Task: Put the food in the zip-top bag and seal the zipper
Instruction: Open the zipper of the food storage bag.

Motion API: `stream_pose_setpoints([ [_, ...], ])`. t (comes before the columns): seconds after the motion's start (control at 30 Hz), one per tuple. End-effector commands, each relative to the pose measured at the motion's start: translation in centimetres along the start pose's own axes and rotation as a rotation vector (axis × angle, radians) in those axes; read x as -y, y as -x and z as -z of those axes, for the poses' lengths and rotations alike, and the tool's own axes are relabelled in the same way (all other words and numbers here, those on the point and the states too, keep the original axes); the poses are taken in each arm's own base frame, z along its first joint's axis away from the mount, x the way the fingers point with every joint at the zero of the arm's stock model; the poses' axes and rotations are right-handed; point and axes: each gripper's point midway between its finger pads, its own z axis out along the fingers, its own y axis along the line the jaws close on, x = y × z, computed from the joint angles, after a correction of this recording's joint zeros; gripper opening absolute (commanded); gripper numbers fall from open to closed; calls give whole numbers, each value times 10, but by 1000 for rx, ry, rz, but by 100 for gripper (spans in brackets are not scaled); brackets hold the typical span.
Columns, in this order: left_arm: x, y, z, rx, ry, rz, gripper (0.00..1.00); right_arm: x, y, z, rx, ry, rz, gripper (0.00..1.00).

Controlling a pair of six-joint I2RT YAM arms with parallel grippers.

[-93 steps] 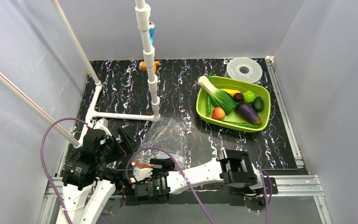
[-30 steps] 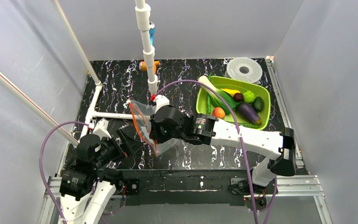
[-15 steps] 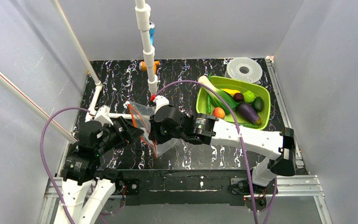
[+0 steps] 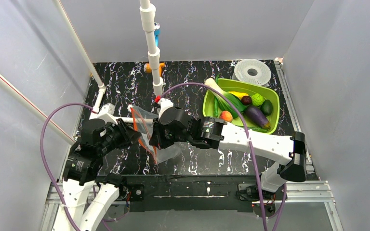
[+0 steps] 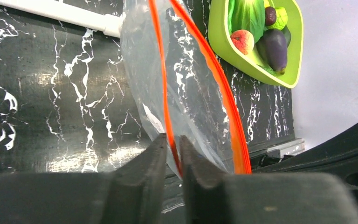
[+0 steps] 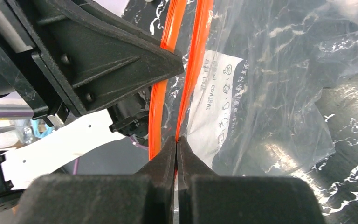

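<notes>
Left claw (image 5: 171, 149) and right claw (image 6: 176, 148) pinch opposite zipper (image 5: 220, 86) edges, mouth ajar.

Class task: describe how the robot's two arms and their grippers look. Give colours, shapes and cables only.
Both arms are built of white link segments joined by bulky black joint housings. A purple cable loops beside the left arm and another arches over the right arm. The left gripper and the right gripper each end in two matt black, wedge-shaped fingers.
</notes>
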Motion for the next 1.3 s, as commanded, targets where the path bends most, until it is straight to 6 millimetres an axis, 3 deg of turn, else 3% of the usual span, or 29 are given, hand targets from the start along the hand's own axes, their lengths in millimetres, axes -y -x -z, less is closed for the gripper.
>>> stream_pose_setpoints([
  [0.0,3,11,23,19,25,-99,2,-31,22,21,69,145,-66,1],
  [0.2,4,54,88,141,185,-216,0,-55,23,26,21,361,-200,1],
  [0.3,5,60,100,125,216,-240,0,-64,23,28,-20,460,-250,1],
  [0.37,5,47,85,24,202,-240,0,-60,21,22,-23,473,-277,1],
  [0.47,-8,21,46,-130,192,-223,0,-35,9,7,-47,442,-326,1],
  [0.6,-23,-7,1,-238,148,-232,0,31,-36,-24,-100,331,-393,1],
  [0.67,-21,-10,-10,-241,97,-265,0,67,-60,-33,-115,236,-407,1],
  [0.73,-14,-10,-17,-228,33,-298,0,99,-80,-35,-122,117,-400,1],
  [0.83,-2,-9,-24,-207,-66,-348,0,127,-96,-28,-138,-10,-358,1],
  [0.97,-4,-7,-34,-196,-80,-399,0,138,-96,-14,-148,-81,-274,3],
  [1.1,-15,-15,-43,-188,-61,-380,0,140,-82,5,-124,-121,-189,20],
  [1.27,-31,-32,-56,-179,-44,-340,0,128,-63,28,-83,-86,-121,41],
])
